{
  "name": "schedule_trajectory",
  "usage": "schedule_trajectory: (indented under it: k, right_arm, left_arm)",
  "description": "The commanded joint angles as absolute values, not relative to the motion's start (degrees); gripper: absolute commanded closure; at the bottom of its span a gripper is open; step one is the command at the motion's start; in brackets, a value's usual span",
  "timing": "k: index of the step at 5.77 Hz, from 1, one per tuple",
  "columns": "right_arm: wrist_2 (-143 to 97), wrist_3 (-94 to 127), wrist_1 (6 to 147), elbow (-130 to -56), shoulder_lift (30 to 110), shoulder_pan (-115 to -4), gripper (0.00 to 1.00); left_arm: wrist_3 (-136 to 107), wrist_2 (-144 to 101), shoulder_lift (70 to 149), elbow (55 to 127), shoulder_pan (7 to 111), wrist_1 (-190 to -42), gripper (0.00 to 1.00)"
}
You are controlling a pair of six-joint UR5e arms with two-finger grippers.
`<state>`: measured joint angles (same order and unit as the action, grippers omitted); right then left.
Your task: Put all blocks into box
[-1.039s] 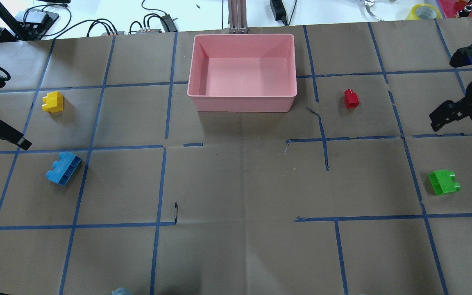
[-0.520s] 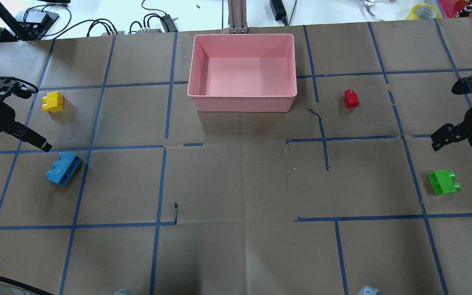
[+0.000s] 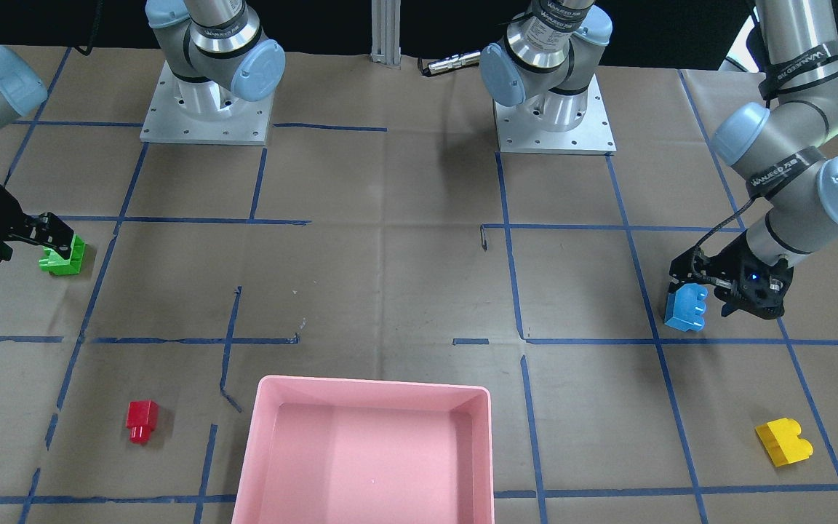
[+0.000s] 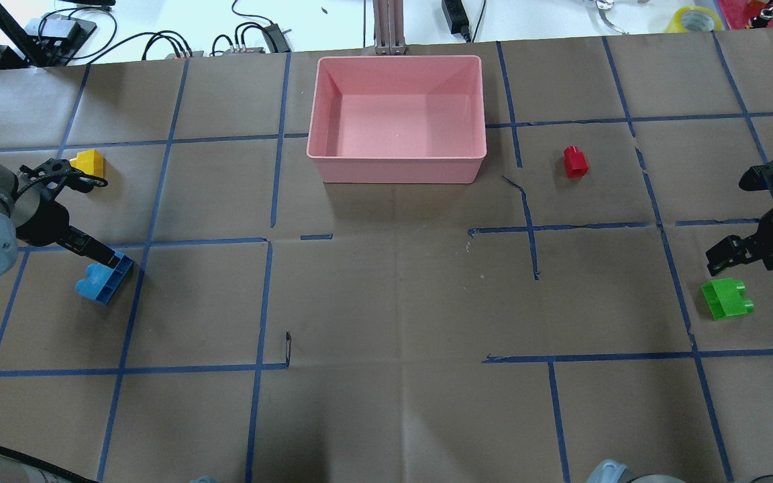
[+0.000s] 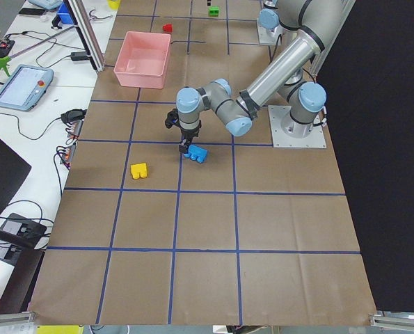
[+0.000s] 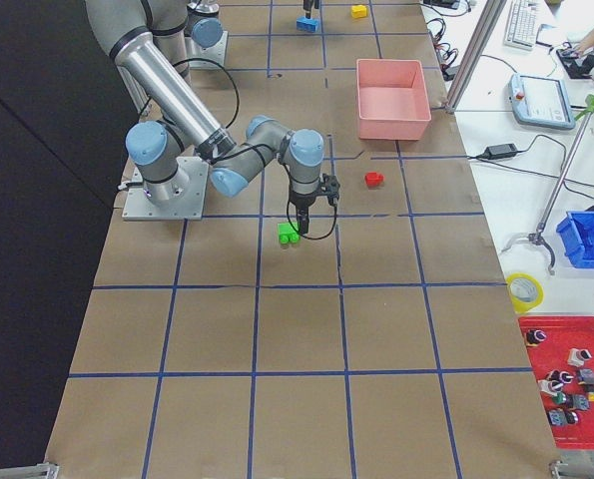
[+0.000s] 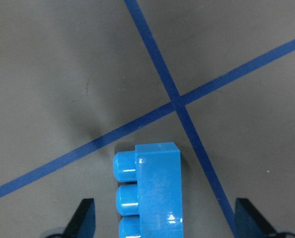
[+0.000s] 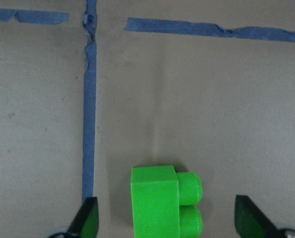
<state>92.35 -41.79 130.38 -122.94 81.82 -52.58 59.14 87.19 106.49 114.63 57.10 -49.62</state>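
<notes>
Left fingers (image 7: 85,218) spread wide, blue brick (image 7: 154,191) between them on the table (image 4: 393,302). Right fingers (image 8: 90,218) spread likewise around the green brick (image 8: 154,206). Box (image 4: 396,171) well apart from both. Risk: one finger meets rounded studs, so either brick may twist or squirt out on closing.

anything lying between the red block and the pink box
No object. In the overhead view the stretch between the red block and the box is bare brown paper, crossed only by a blue tape line.
</notes>
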Motion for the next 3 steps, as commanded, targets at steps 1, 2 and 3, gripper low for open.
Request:
schedule_trajectory:
  k: [1,2,3]
  right_arm:
    - [92.29,-44.03,132.00,-125.06,81.12,-52.03,0.04]
    - [92.46,-44.56,134.80,-125.85,80.17,-52.03,0.04]
    - [92.63,-45.95,136.39,-125.86,78.59,-52.03,0.04]
  left_arm:
    - [59.33,87.28,108.63,116.27,57.30,-44.48,0.00]
    - [59.41,87.28,108.81,118.37,57.39,-42.21,0.00]
    - [59.41,87.45,109.07,120.13,57.31,-38.62,0.00]
